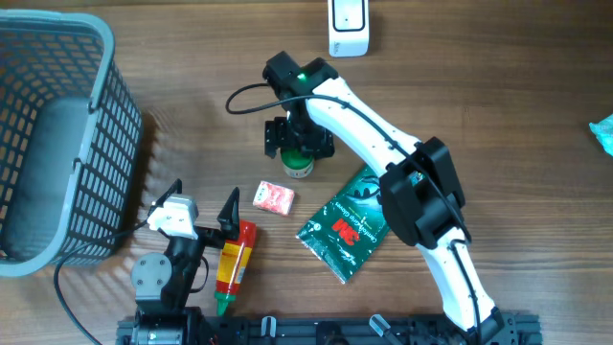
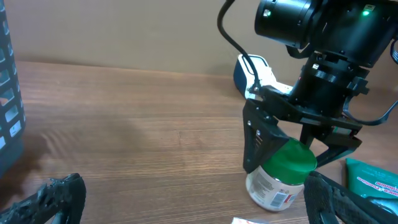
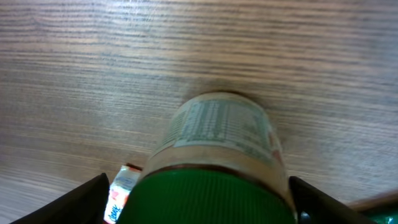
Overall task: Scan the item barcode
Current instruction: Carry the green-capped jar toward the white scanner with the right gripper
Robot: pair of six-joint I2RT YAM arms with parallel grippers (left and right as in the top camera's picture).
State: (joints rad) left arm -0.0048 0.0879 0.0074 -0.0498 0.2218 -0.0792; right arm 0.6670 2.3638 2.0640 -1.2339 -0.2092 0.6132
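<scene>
- The right hand (image 2: 291, 163) hangs over a small white bottle (image 2: 270, 186) with a green lid (image 2: 293, 158), about the middle of the table (image 1: 479, 77).
- Its two black fingers (image 2: 258, 146) stand apart, one on each side of the lid. From the wrist view a sliver of gap shows on one side, so it straddles the lid without clamping it.
- The bottle stands on the wood with its printed label facing the wrist camera. The print is too blurred for me to make out a barcode.
- A white device (image 1: 348, 24) sits at the far edge of the table, well apart from the bottle.
- The left hand (image 1: 203, 199) is down at the near edge with its fingers spread wide and nothing between them.
- Just beside the left hand lies a yellow and red tube (image 1: 235, 257) with a green tip pointing toward the near edge.
- A small pink packet (image 1: 274, 197) lies between the tube and the bottle, touching neither.
- A dark green pouch (image 1: 345, 225) lies flat, partly under the right arm.
- A grey plastic basket (image 1: 105, 125) takes up the left end of the table.
- Something teal (image 1: 603, 134) pokes in at the right edge, too cropped to identify.
</scene>
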